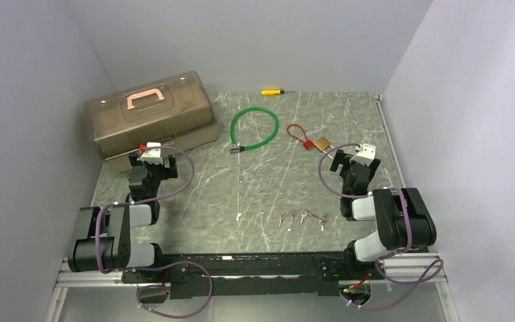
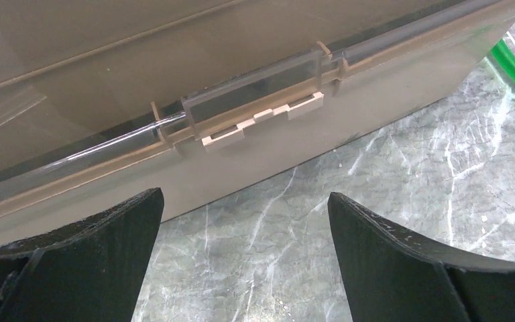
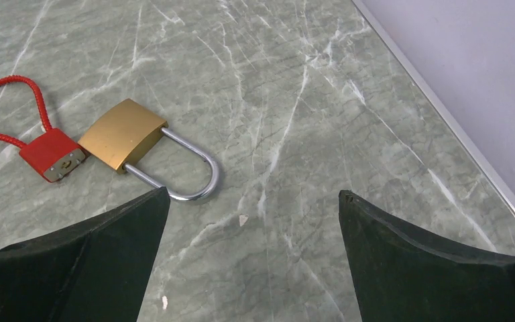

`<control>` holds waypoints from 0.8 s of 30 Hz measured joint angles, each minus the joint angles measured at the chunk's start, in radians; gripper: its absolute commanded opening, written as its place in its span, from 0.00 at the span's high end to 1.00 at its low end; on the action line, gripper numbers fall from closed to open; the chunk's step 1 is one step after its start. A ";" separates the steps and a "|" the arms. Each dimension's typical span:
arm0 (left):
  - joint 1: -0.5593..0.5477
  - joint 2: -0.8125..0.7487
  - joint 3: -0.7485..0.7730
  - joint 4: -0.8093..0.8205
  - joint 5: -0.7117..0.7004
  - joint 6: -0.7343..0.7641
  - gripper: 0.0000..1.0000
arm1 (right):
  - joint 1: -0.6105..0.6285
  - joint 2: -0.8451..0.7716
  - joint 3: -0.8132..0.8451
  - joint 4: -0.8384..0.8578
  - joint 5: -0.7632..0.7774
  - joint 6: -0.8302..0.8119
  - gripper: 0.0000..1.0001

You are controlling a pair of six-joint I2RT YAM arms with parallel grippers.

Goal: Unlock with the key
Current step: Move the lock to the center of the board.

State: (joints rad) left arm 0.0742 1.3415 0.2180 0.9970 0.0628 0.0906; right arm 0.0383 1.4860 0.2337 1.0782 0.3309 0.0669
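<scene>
While right claw (image 3: pixel 253 193) agape, brass padlock (image 3: pixel 122 134) just beside it.

"How many locks?"

"Three. One padlock (image 3: pixel 122 135) ahead of the right claw (image 3: pixel 253 194), to its left. One red cable lock (image 3: pixel 52 155) just beside that, further left. One green cable lock (image 1: pixel 255 129) further left again, ahead of the gap between the claws."

"Keys?"

"Four keys (image 1: pixel 302 217), as far as I can count. They lie in a loose row behind the right claw, on its left, and they are very small in the top view."

"Boxes?"

"One box (image 1: pixel 149 114), straight ahead of the left claw (image 2: pixel 245 198) and close to it."

"Tools?"

"One screwdriver (image 1: pixel 271 91), well ahead of both claws."

"And claws?"

"Two."
</scene>
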 measured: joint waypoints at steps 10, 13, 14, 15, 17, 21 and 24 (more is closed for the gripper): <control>0.000 0.000 0.000 0.000 -0.001 0.000 0.01 | 0.000 0.000 0.000 0.003 0.000 -0.007 0.00; 0.000 0.000 0.002 -0.005 0.005 0.002 0.01 | 0.001 -0.001 0.000 0.002 0.002 -0.008 0.01; 0.000 -0.005 0.011 -0.033 0.017 0.005 0.01 | 0.009 -0.009 0.002 -0.011 0.017 -0.007 0.00; 0.000 -0.015 0.034 -0.097 0.035 0.013 0.01 | 0.016 -0.027 0.010 -0.049 0.040 -0.004 0.00; -0.002 -0.042 0.154 -0.331 0.074 0.026 0.01 | 0.026 -0.082 0.091 -0.262 0.114 0.045 0.00; -0.005 -0.033 0.479 -0.820 0.141 0.022 0.01 | 0.032 -0.114 0.350 -0.566 0.177 0.164 0.00; -0.003 -0.034 0.671 -1.047 0.202 0.029 0.01 | 0.027 -0.168 0.410 -0.640 0.116 0.276 0.00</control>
State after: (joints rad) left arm 0.0715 1.3075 0.8886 -0.0498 0.2646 0.1196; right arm 0.0650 1.3178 0.6437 0.4381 0.4469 0.3428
